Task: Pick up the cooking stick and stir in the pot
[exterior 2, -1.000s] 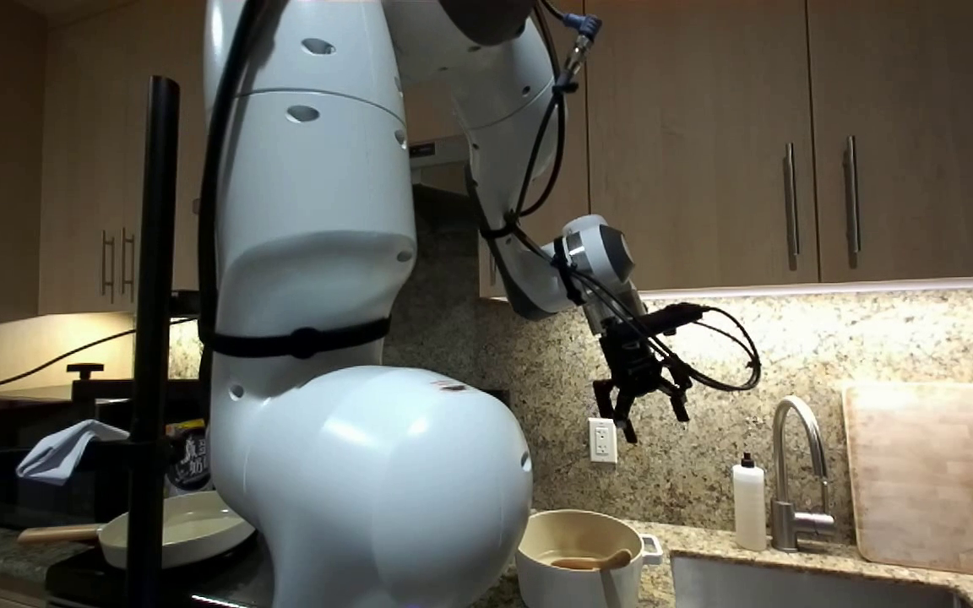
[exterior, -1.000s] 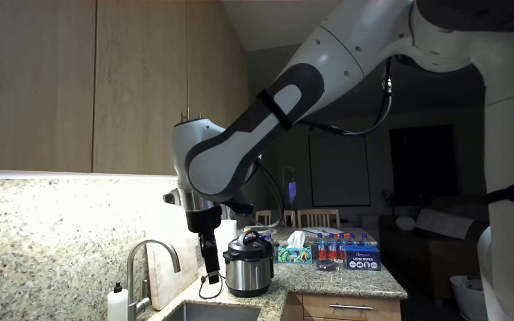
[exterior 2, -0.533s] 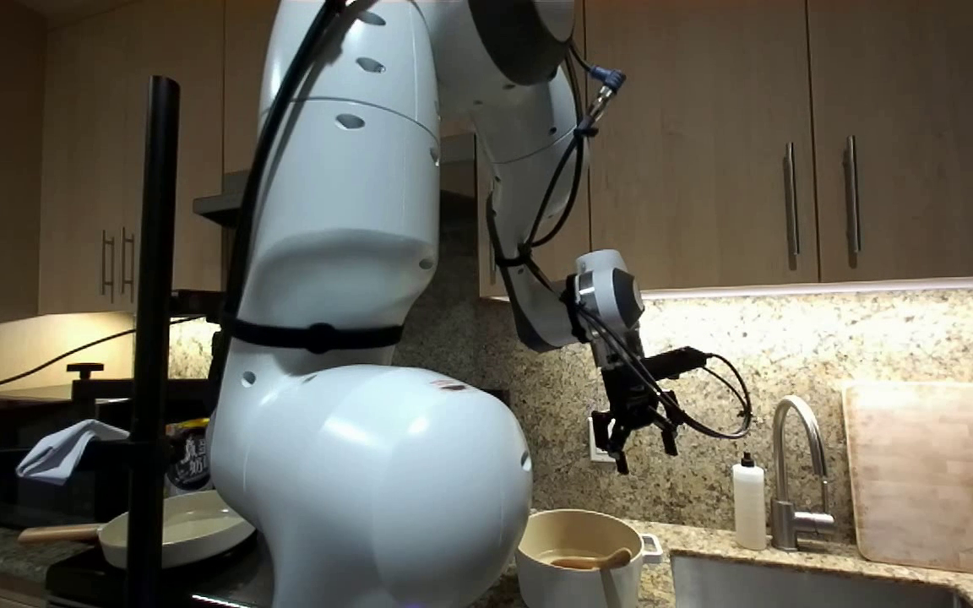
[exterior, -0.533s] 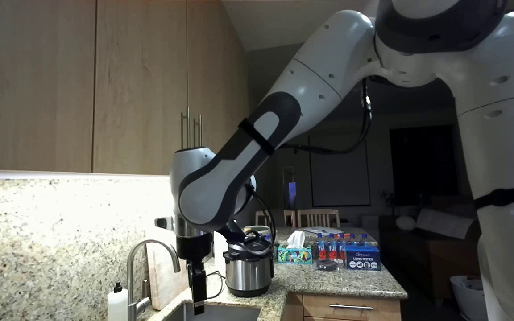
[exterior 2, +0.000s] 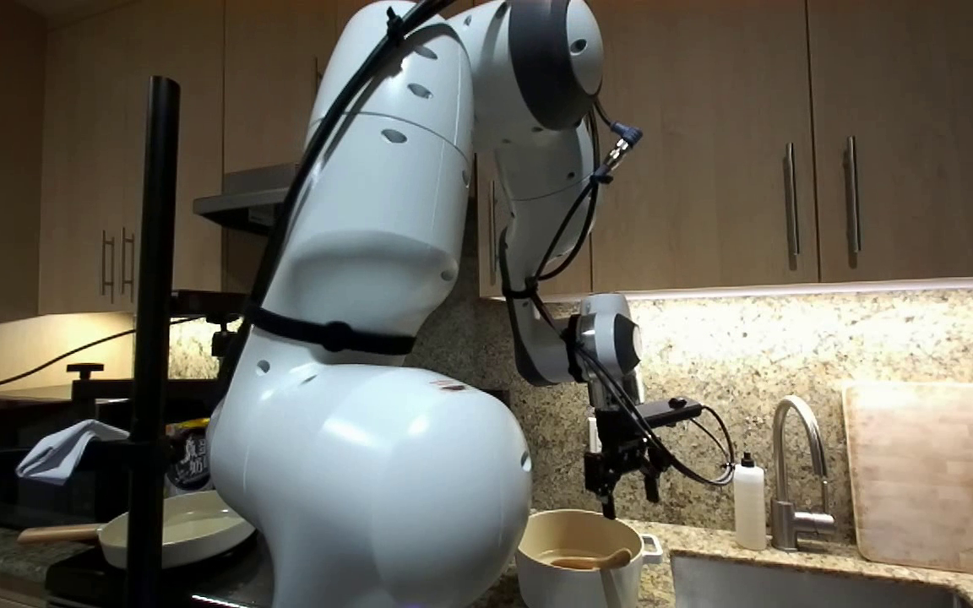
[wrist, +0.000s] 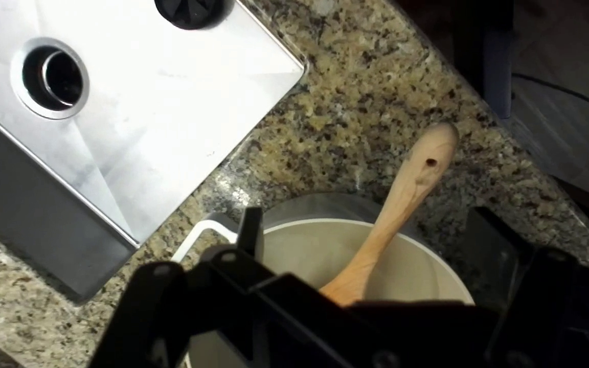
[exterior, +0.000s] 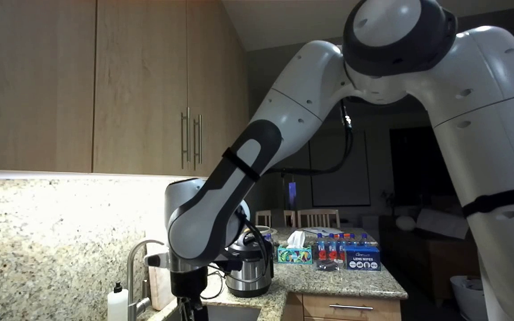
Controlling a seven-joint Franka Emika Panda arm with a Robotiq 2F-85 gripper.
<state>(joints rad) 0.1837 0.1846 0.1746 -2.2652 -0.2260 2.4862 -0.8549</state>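
One wooden spoon (wrist: 389, 220) in pot (exterior 2: 558, 583), below tool (exterior 2: 630, 502), fingers (wrist: 250, 230) apart.

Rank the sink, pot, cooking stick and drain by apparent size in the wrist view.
1. Sink, cut off by the frame
2. Pot, partly hidden by the gripper
3. Cooking stick, partly hidden
4. Drain

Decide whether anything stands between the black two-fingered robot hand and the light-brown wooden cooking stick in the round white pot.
Nothing visible does. In the wrist view, the open hand hangs over the pot, and the cooking stick shows its handle uncovered, jutting past the rim.
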